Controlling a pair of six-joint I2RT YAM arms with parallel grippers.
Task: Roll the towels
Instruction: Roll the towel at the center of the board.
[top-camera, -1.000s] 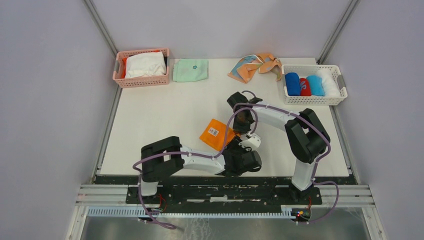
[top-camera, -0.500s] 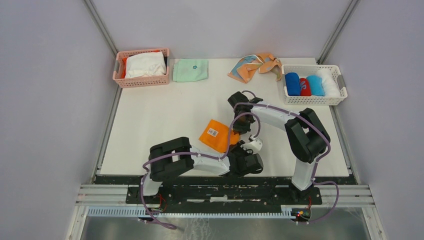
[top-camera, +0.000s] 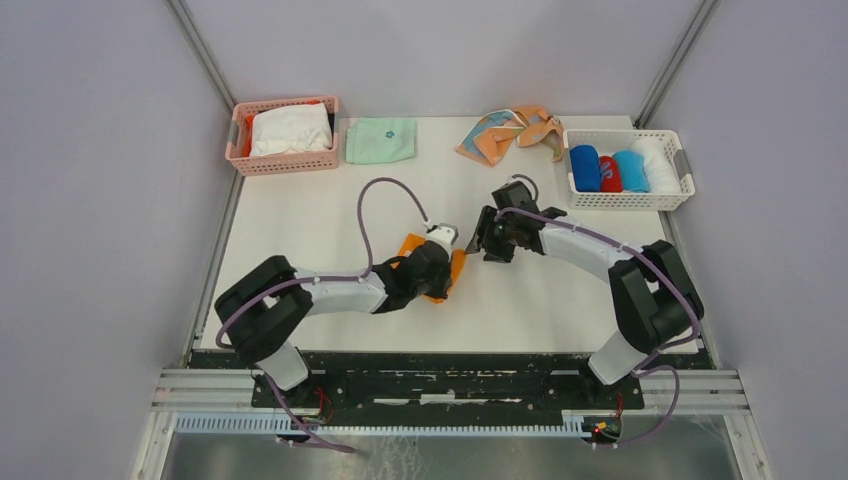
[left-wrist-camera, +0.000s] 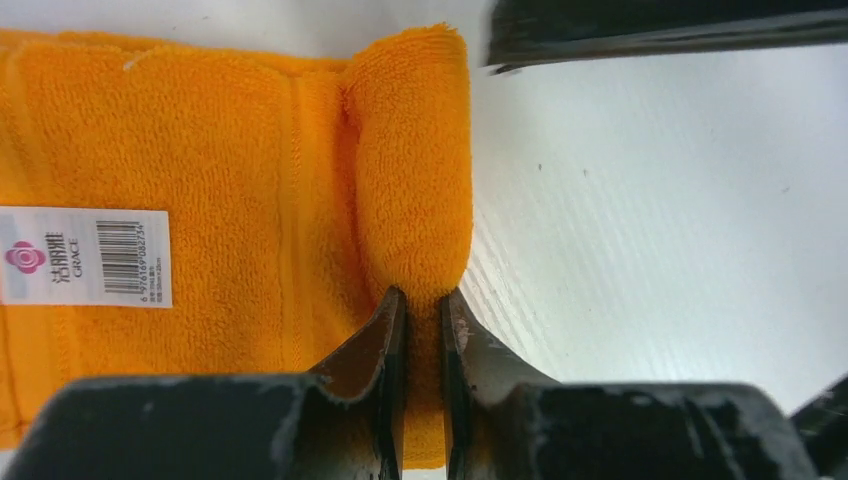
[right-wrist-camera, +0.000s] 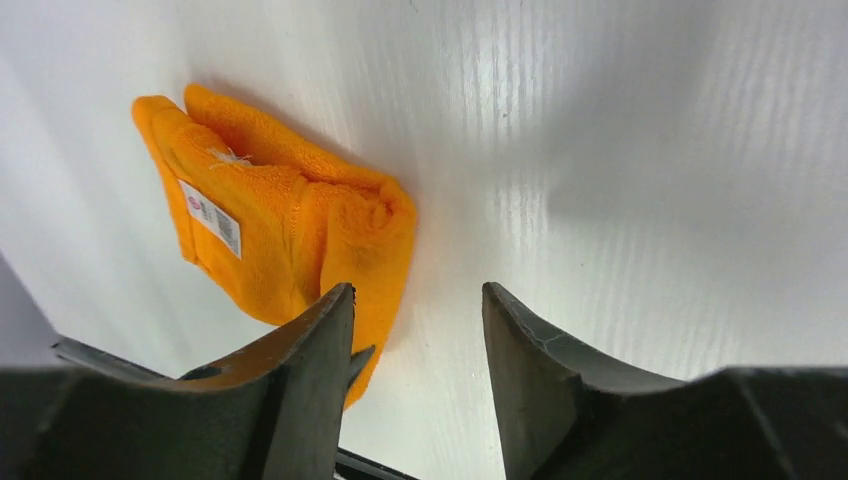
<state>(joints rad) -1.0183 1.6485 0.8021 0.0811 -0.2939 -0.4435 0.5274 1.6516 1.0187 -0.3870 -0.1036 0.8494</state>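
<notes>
Between the nearly closed fingertips of the left gripper (left-wrist-camera: 422, 312) sits the rolled edge of the orange towel (left-wrist-camera: 230, 150) (label (left-wrist-camera: 85, 257) up), mid-table (top-camera: 300, 230). That gripper has turned nearly on the spot. The right gripper (right-wrist-camera: 418, 300) has let go, parted and empty, just beside.

Bright orange towel (left-wrist-camera: 200, 130), white barcode label (left-wrist-camera: 85, 257), white table (left-wrist-camera: 650, 250).
</notes>
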